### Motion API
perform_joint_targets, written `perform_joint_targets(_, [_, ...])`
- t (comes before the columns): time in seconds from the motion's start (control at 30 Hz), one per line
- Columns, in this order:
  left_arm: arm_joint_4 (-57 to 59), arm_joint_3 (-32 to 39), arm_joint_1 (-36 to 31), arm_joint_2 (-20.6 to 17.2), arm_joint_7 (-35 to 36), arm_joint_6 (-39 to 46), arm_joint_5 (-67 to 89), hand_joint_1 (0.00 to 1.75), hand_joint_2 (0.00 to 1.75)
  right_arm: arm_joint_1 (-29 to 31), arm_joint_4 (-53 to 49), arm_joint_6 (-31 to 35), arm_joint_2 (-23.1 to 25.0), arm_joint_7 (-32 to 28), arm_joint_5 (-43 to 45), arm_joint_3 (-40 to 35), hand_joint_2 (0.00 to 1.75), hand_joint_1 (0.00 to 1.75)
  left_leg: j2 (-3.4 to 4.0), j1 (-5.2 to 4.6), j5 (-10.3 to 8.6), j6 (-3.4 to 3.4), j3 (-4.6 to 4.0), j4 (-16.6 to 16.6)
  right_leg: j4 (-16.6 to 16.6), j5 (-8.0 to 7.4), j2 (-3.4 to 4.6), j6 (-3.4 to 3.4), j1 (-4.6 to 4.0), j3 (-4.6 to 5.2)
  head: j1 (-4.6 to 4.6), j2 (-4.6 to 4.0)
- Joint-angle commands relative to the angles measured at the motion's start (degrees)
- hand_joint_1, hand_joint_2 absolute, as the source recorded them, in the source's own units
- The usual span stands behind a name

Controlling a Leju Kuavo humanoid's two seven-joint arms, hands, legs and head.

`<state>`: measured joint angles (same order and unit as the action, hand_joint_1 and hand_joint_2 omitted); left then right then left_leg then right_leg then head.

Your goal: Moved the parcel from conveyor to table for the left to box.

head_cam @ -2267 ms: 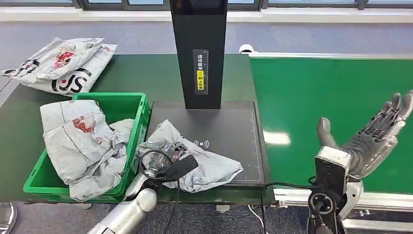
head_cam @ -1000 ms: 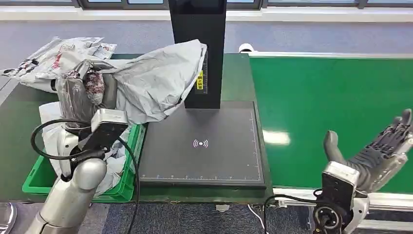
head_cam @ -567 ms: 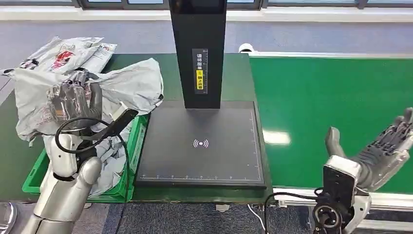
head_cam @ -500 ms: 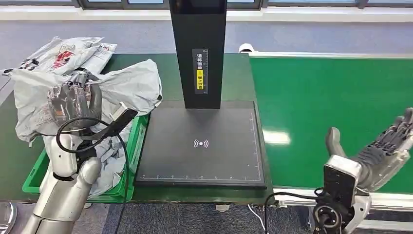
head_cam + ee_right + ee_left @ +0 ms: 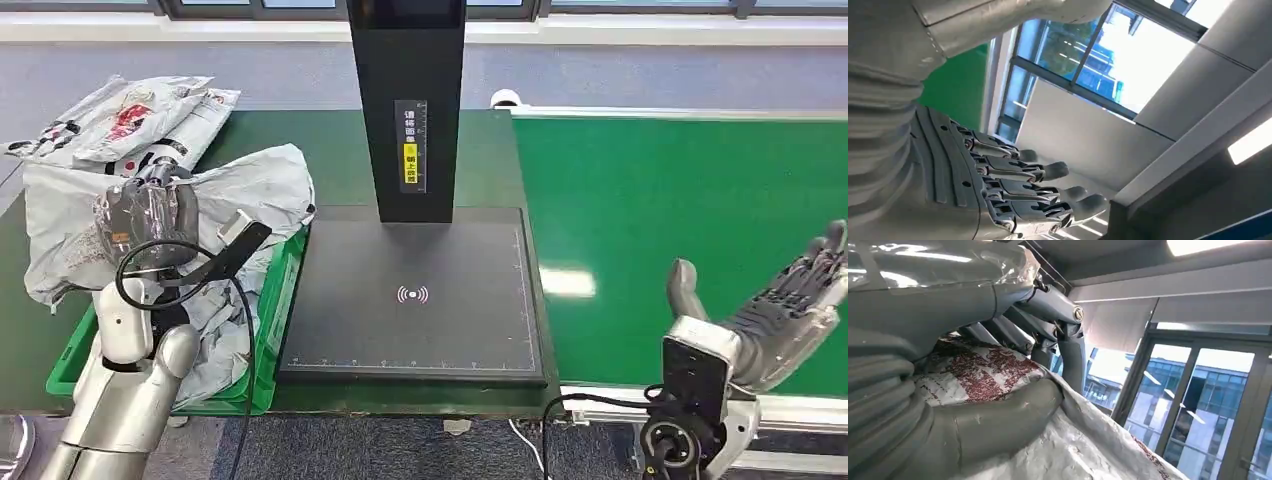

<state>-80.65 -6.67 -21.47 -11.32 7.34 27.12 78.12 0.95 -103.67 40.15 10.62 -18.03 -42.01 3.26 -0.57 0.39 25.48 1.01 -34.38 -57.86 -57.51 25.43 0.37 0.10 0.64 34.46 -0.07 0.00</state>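
The left hand [image 5: 145,215] grips a grey poly-mailer parcel [image 5: 240,190] by a bunched fold, thumb and fingers [image 5: 1048,310] clamped across the printed patch, so the slack bag drapes to either side of it. The parcel hangs just over the green crate [image 5: 275,310], directly beneath the hand, where other crumpled mailers [image 5: 215,335] already lie; I'd say it is held there ready for dropping in. Well off to the other side, the right hand [image 5: 780,310] hovers over the green conveyor belt [image 5: 650,200], empty and spread flat, palm up, likely waiting for another parcel.
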Motion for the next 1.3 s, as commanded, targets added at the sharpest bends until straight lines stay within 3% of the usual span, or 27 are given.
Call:
perform_joint_targets(0.03, [4.5,2.7,-0.6,0.2,1.1,-1.2,1.3,1.75,1.75,0.9,0.1,-0.2,-1.4,0.2,0.2,-0.8,1.75,0.00,0.10,0.01,0.03,-0.02,0.13,0.1,0.1,0.00,0.04,0.00,-0.02,-0.12,0.00,0.00])
perform_joint_targets(0.23, [9.9,8.2,0.4,-1.1,3.4,-0.7,4.0,1.75,1.75,1.1,1.0,-0.2,-2.1,0.2,0.4,-1.8,1.75,0.00,0.17,-0.02,0.02,-0.01,0.15,0.1,0.1,-0.01,0.12,-0.02,0.02,-0.09,0.00,0.00])
perform_joint_targets(0.57, [9.9,10.0,0.3,0.4,4.1,-0.1,3.9,1.75,1.75,1.7,1.4,-0.2,-2.5,0.1,0.3,-2.2,1.75,0.00,0.14,0.01,0.02,-0.04,0.21,0.1,0.2,0.02,0.04,-0.05,-0.04,-0.19,0.00,0.00])
perform_joint_targets(0.6, [10.0,10.6,0.2,0.6,4.6,0.7,5.1,0.37,1.75,1.9,1.3,-0.2,-2.4,0.5,0.0,-2.4,1.75,0.00,0.10,0.01,0.02,-0.03,0.13,0.1,0.1,0.03,0.02,-0.05,-0.03,-0.12,0.00,0.00])
perform_joint_targets(0.63, [10.4,11.0,0.0,0.7,4.7,0.9,5.1,0.00,1.75,2.2,1.4,-0.2,-2.5,0.7,-0.1,-2.7,1.75,0.00,0.07,-0.01,0.01,-0.02,0.05,0.0,0.0,0.03,0.02,-0.05,-0.01,-0.04,0.00,-0.02])
perform_joint_targets(1.17, [10.4,12.2,0.4,1.7,5.4,0.3,7.1,0.00,1.75,2.9,0.6,-0.2,-2.4,1.1,-1.0,-3.0,1.75,0.00,0.07,0.01,0.02,-0.04,0.17,0.1,0.1,0.03,-0.03,-0.05,-0.05,-0.18,0.00,0.00])
perform_joint_targets(1.3, [8.7,11.0,0.1,4.3,2.4,-1.5,1.9,0.00,1.75,2.5,0.0,-0.2,-2.5,1.7,-1.3,-3.2,1.75,0.00,-0.03,0.01,0.00,-0.03,0.06,0.0,0.1,0.05,-0.10,-0.04,-0.04,-0.09,0.00,0.00])
